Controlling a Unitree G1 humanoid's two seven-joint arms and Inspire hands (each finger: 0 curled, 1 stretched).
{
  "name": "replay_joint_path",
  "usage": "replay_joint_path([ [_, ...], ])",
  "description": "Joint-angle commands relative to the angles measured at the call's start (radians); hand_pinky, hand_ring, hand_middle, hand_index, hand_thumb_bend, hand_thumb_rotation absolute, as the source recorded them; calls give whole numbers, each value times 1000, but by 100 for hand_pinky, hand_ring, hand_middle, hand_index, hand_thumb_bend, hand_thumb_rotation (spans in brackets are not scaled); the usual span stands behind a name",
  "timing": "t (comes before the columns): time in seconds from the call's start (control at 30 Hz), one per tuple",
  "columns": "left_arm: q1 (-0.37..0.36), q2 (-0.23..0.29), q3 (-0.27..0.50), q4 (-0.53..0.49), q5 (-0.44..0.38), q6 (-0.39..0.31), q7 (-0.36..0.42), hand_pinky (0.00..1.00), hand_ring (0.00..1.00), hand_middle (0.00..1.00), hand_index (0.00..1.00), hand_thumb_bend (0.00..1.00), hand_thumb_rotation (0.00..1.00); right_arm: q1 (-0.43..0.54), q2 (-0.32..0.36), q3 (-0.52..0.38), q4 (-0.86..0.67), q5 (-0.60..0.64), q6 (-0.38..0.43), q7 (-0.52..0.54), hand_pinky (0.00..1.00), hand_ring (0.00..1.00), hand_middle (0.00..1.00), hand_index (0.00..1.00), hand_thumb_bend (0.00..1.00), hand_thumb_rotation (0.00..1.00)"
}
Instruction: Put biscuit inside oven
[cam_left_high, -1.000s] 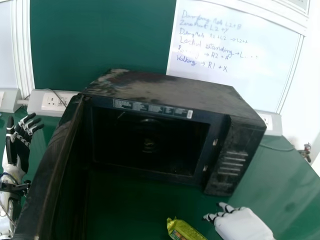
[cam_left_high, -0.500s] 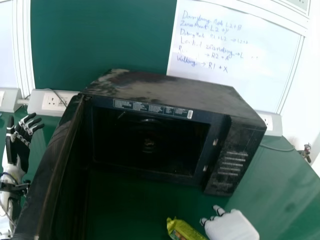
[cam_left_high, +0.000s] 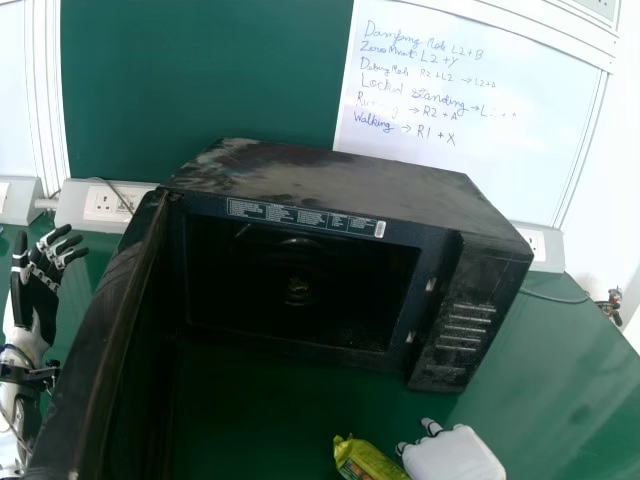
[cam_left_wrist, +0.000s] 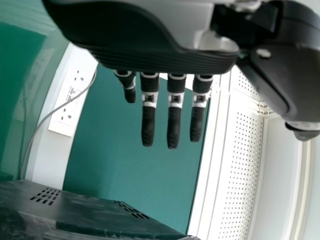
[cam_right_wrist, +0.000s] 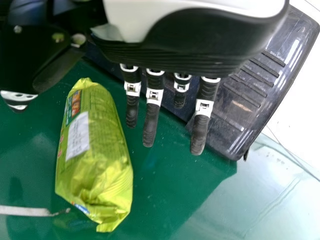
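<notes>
My right hand (cam_left_high: 452, 454) is low at the right in the head view, just right of the green biscuit packet (cam_left_high: 366, 459) on the table. In the right wrist view the right hand (cam_right_wrist: 198, 131) has its fingers straight, and the biscuit packet (cam_right_wrist: 95, 155) lies between thumb and fingers, not gripped. The black oven (cam_left_high: 330, 180) stands with its door (cam_left_high: 115, 310) swung wide on the left and its cavity (cam_left_high: 300, 290) showing. Left of the door, my left hand (cam_left_high: 38, 290) is raised and open; its fingers (cam_left_wrist: 174, 120) are straight in the left wrist view.
The green table (cam_left_high: 560, 370) extends right of the oven. Behind it are a socket strip (cam_left_high: 90, 205), a green board (cam_left_high: 210, 80) and a whiteboard (cam_left_high: 470, 100) with writing. A thin cable (cam_left_wrist: 37, 127) runs along the wall in the left wrist view.
The right hand has moved left in the head view, closer to the biscuit packet. The left hand, the packet and the oven have kept their places.
</notes>
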Motion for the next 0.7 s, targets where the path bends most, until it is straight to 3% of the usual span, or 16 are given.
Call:
replay_joint_path([
  [0.0, -8, 5, 12, -12, -11, -4, -6, 66, 69, 72, 76, 72, 52, -9, -1, 4, 18, -3, 4, -8, 49, 60, 70, 82, 100, 73],
  [0.47, -7, 10, 19, -19, -7, 0, -18, 66, 69, 73, 77, 73, 54, 44, 13, 35, 96, -68, -2, -162, 49, 61, 72, 84, 100, 72],
  [0.67, -11, 9, 22, -16, -12, 7, -16, 66, 69, 73, 76, 72, 53, 62, 48, 77, 113, -104, 7, -200, 50, 63, 71, 77, 100, 69],
])
